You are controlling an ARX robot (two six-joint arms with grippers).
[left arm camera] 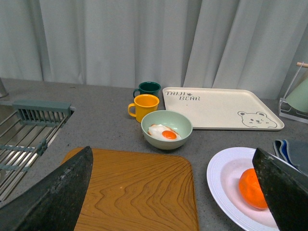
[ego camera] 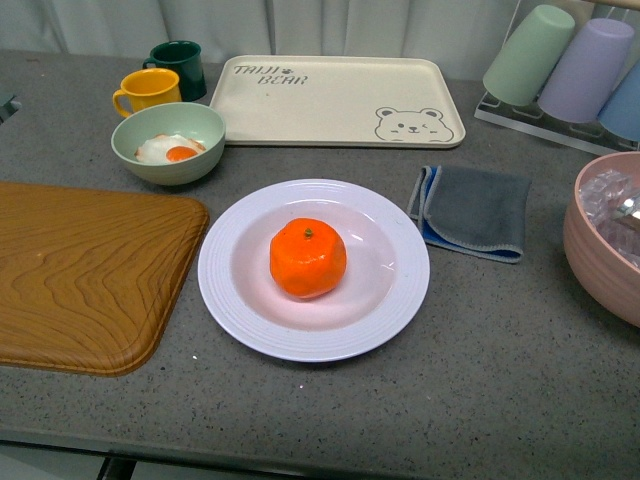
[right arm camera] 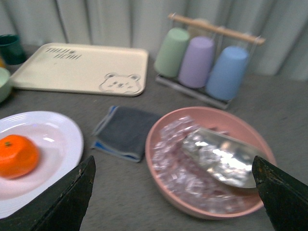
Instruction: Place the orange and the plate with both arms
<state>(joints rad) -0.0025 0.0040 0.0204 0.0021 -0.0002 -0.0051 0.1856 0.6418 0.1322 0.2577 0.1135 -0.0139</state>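
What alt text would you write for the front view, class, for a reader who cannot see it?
An orange sits in the middle of a white plate on a grey counter. A wooden board lies left, a folded grey cloth right, a green bowl and cream bear tray behind.

Green bowl (ego camera: 170, 172): occupied by a fried egg (ego camera: 170, 150)
Bear tray (ego camera: 330, 105): laid flat behind it
Grey cloth (ego camera: 478, 208): folded near the pink bowl (ego camera: 595, 255)

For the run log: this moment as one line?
round bright orange mandarin: inside large round white ridged plate | left gripper: open, empty | right gripper: open, empty
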